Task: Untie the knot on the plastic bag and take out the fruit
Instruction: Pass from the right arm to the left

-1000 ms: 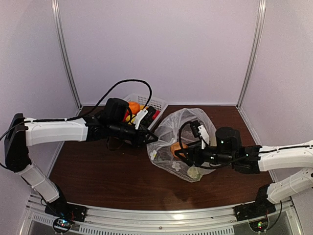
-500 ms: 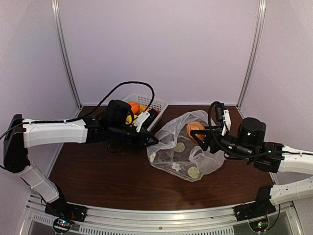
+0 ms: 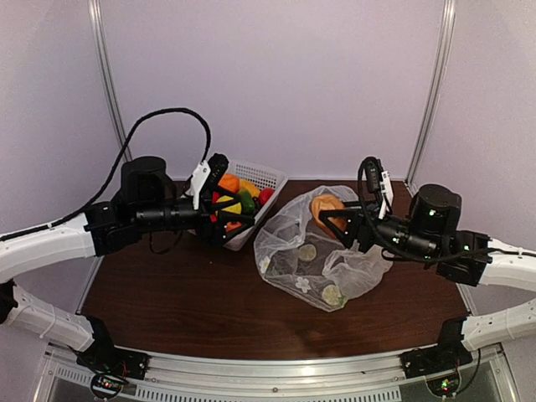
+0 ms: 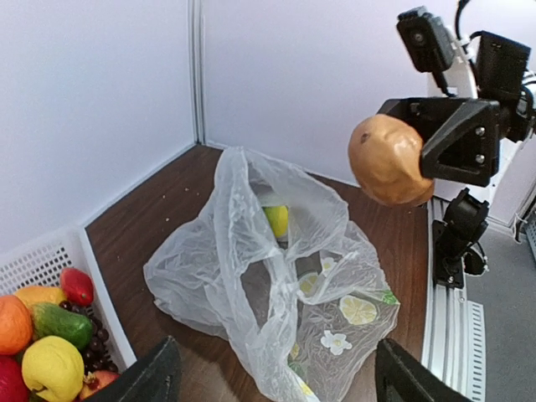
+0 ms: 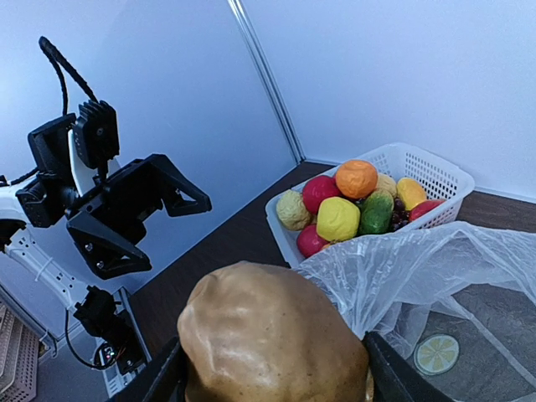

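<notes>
Pale walls box in a dark wooden worktop (image 3: 167, 285). From above, the plastic bag (image 3: 306, 255) lies slumped mid-worktop, between my arms. My right end effector (image 3: 332, 216) is clamped across a brown fruit (image 3: 325, 205), raised above the bag's far edge. My left end effector (image 3: 228, 203) hangs empty, fingers apart, by the white basket (image 3: 266, 176) of fruit.

Through my left wrist, the bag's mouth gapes with no knot visible, and a yellow-green print shows inside. I judge the film light, limp and slippery, likely to drag unless pinned, so its rim is where I'd pinch.

Through my right wrist, the brown fruit fills the grip. It looks firm and smooth, best held across its middle.
</notes>
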### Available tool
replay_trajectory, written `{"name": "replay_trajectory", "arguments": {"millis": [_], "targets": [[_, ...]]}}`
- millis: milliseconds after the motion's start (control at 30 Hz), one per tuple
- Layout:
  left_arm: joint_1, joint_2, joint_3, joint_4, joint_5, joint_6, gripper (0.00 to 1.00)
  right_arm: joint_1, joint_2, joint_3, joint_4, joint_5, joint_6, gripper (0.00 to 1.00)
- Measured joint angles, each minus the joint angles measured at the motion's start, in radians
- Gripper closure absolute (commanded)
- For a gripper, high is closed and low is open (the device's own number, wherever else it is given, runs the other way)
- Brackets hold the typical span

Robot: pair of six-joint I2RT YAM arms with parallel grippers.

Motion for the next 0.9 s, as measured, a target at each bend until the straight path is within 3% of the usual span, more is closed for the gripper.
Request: {"name": "replay_trajectory", "arguments": {"millis": [367, 900], "targets": [[-0.021, -0.064, -0.042, 0.085, 0.171, 0.098, 0.16, 0.048, 0.175, 0.132, 0.037, -0.214, 0.002, 0.41], [-0.129, -0.036, -0.050, 0.042, 0.162, 0.229, 0.13, 0.128, 0.341, 0.248, 0.018, -0.318, 0.003, 0.41]]}}
